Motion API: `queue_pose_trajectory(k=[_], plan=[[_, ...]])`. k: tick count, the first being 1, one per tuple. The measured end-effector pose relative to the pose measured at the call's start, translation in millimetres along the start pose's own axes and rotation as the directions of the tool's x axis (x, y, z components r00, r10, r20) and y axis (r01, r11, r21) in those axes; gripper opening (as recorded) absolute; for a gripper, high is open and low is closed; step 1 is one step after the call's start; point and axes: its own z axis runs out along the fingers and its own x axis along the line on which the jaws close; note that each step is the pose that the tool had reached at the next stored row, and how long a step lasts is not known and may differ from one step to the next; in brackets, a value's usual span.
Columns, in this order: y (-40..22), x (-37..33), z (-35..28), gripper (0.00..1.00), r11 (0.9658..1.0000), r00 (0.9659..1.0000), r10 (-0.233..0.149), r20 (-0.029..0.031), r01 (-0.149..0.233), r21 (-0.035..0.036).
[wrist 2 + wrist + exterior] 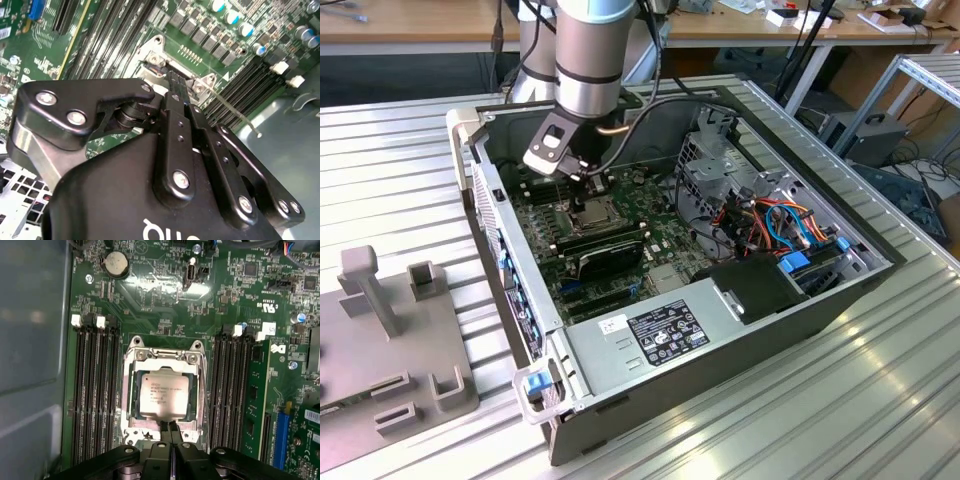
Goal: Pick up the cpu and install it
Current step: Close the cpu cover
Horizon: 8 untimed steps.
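The cpu (pixel 164 396) lies flat inside the socket frame (pixel 131 390) on the motherboard (pixel 150 300). The gripper (pixel 170 425), its fingers pressed together and holding nothing, has its tips just beside one edge of the cpu.

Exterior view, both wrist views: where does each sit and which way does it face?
Exterior view: off the arm, raised, looking down into the open computer case; shows the arm and gripper.
First wrist view: on the wrist, facing straight down at the cpu; gripper shut at its edge.
Second wrist view: on the wrist, slanting past the gripper onto the motherboard.
Shared: gripper and motherboard.
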Motion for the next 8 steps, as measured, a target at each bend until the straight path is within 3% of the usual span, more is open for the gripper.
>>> queue_pose_trajectory(k=[8], plan=[[-2.3,0.5,4.7,0.11,1.0000,1.0000,0.000,-0.0003,0.000,-0.0004]])
